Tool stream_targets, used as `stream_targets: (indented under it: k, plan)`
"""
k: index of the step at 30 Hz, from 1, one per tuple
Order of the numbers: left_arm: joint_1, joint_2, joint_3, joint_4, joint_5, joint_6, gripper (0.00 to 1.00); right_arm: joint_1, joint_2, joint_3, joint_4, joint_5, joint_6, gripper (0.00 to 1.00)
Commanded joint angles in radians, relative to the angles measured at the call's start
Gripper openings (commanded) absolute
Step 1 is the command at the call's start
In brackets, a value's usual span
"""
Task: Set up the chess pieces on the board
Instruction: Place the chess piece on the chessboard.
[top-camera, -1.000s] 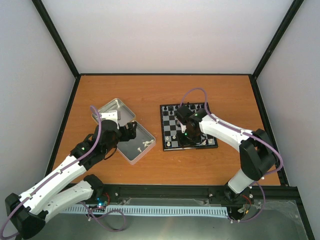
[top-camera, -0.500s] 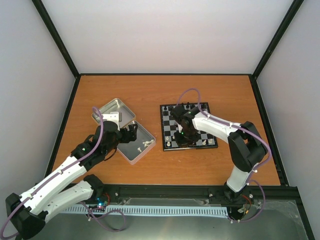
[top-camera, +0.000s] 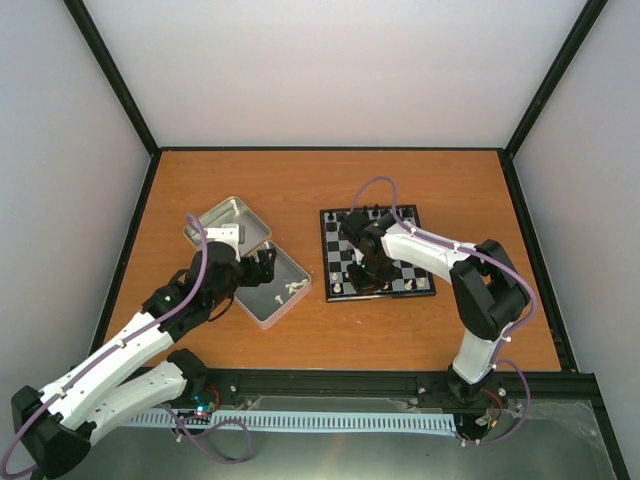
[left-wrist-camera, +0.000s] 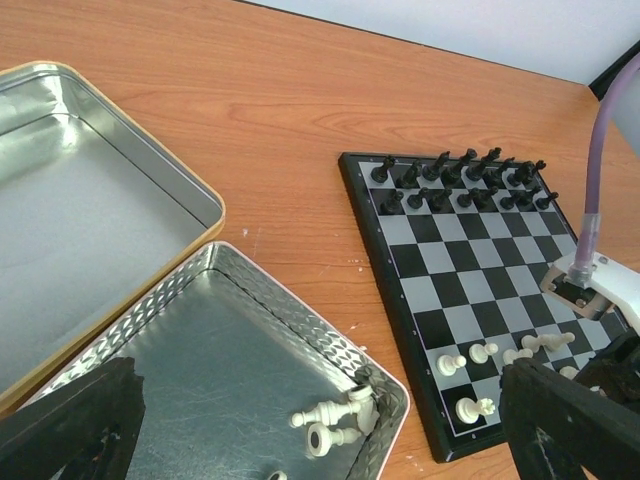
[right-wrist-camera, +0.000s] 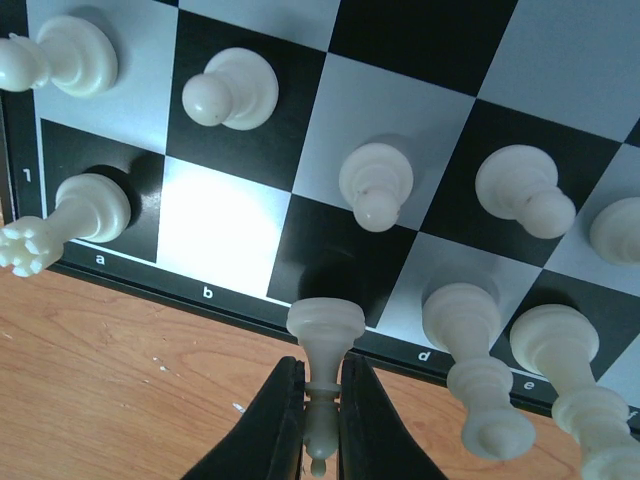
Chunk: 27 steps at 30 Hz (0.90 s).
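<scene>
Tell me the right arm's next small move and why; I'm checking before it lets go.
Probably lower the right tool straight down: it is shut on a white chess piece whose base seems to hang above the empty dark square between the b and d labels, not yet seated on the chessboard.

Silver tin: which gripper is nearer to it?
Left. The left gripper hangs open over the tin; the right gripper is over the board's near edge, shut on a white piece.
</scene>
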Motion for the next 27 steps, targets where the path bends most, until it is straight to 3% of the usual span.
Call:
stream_targets:
  k: [1,7,27]
  plan:
    - [0.006,-0.017,0.016,0.003,0.013,0.029,0.98,0.006,0.020,0.007,0.024,0.018,-0.009,0.07]
    - [0.006,-0.020,0.024,-0.016,0.015,0.018,0.98,0.006,0.014,-0.007,0.037,0.021,-0.007,0.13]
    - [0.006,-0.079,-0.018,-0.027,0.030,-0.009,0.99,0.005,0.019,0.048,-0.027,0.020,-0.005,0.12]
